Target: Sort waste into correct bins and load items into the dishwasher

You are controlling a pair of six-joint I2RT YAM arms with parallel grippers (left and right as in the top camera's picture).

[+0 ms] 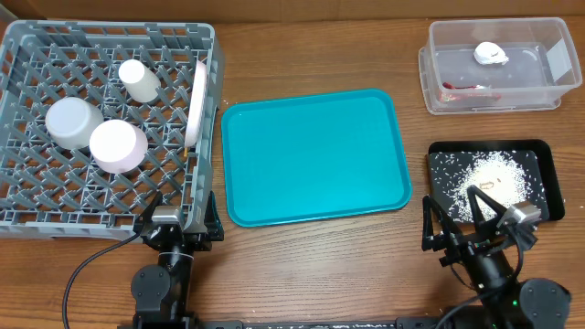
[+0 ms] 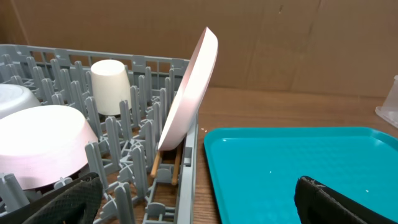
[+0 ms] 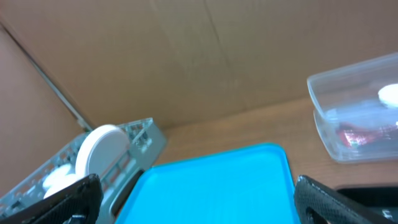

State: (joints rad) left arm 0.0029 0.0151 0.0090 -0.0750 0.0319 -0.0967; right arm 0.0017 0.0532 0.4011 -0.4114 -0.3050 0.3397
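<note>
I see rack [image 1: 91,196] far left holding plate [image 1: 196,102] on edge, left bowl [image 1: 73,122], right bowl [image 1: 118,146], cup [image 1: 139,79], chopsticks [image 2: 155,163] | tub [image 1: 439,100] far right: wrapper [image 1: 462,88], wad [image 1: 490,53] inside | black tray [image 1: 547,174]: rice [image 1: 498,174] | left gripper [image 1: 179,224], right gripper [image 1: 454,219] gape fully, empty

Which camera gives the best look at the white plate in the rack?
The left wrist view: the white plate stands close up, tilted on edge in the grey rack. Overhead shows only its thin edge; the right wrist shows it small and far off.
</note>
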